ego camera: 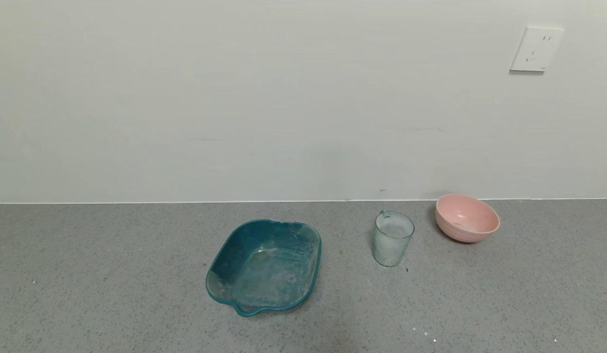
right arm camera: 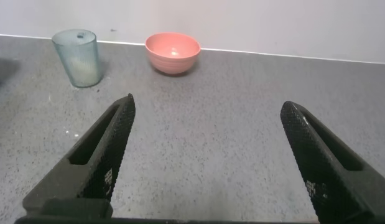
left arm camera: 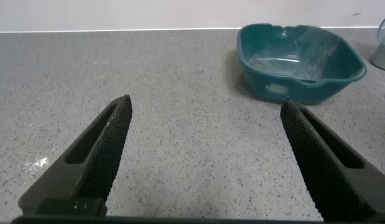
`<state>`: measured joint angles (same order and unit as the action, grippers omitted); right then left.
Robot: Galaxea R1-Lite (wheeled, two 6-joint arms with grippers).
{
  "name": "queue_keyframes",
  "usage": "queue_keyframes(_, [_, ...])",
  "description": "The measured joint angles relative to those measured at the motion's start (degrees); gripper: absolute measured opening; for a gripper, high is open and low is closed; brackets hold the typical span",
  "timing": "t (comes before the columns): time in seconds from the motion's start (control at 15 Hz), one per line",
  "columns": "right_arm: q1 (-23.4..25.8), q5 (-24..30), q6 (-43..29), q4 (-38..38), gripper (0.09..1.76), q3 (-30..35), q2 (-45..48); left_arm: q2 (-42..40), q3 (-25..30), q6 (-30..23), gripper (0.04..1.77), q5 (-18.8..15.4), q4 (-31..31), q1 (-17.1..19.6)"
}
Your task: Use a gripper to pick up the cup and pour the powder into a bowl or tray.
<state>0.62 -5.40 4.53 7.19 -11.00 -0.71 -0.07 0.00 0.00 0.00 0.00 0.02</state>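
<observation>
Both sets of my fingers were spread wide and had hold of nothing. The left gripper [left arm camera: 204,140] hung well above bare grey speckled worktop [ego camera: 88,274], its black ribbed fingers [left arm camera: 108,146] well apart and touching nothing I could see. Same story on the right gripper [right arm camera: 204,140]: fingers [right arm camera: 111,146] wide open, just worktop between them. Neither arm showed up in the head view.

The cup [ego camera: 393,238] stood upright on the worktop, clear with ribbed sides and a little handle on the far rim. It sat between the teal tray [ego camera: 264,264] on its left and the pink bowl [ego camera: 467,217] on its right, closer to the bowl but not touching it. The inside of the cup looked hazy and pale, so I couldn't really tell how much powder was in it. The bowl sat farthest back, near the wall [ego camera: 235,98]. From my right wrist view, the cup and bowl were both well ahead of the fingertips with clear worktop in between.

The tray had whitish dusty smears across its inside. It was ahead of my left fingers, off toward the right one.

No readable writing anywhere. There was a white wall socket [ego camera: 536,49] high on the far right, and a few tiny specks on the worktop near the cup.
</observation>
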Motion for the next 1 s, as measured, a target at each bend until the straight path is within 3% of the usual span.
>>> queue_keyframes(0.33, [0.0, 2.6, -0.1, -3.9, 1.7, 7.1, 0.7, 0.0, 0.0, 0.0, 1.72, 0.0, 0.0, 0.0])
queue_keyframes(0.67, [0.0, 6.4, -1.5, -4.2, 1.7, 9.5, 0.7, 0.0, 0.0, 0.0, 1.72, 0.0, 0.0, 0.0])
queue_keyframes(1.0, [-0.2, 6.5, -2.5, -4.4, 1.7, 10.1, 0.7, 0.0, 0.0, 0.0, 1.72, 0.0, 0.0, 0.0])
